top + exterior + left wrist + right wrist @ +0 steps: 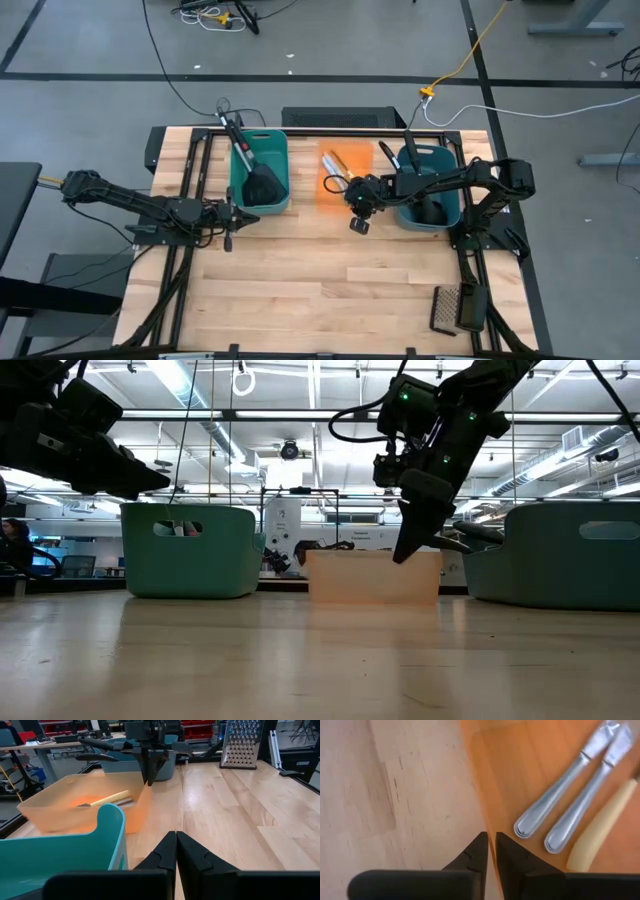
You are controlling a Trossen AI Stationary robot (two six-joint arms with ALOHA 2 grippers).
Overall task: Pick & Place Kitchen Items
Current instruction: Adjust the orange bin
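Note:
Two silver table knives (560, 795) and a pale yellow knife (602, 835) lie flat on the floor of the orange tub (345, 178). My right gripper (491, 842) is shut and points down at the tub's near wall (477, 780). It also shows in the low view (405, 550). A black slotted spatula (262, 183) stands head down in the teal tub (280, 150), its handle (233, 133) leaning over the far rim. Black long-handled utensils (428, 207) lie in the blue tub (448, 165). My left gripper (176, 840) is shut and empty beside the teal tub's near left corner. My right gripper's fingertips (480, 845) stand at the rim of the orange tub's near wall, pointing down from above. I cannot tell whether they touch it.
A steel box grater (452, 308) lies near the table's near right corner; it also shows in the left wrist view (242, 742). Bare wooden tabletop (330, 280) stretches across the near half. The three tubs stand in a row along the far side.

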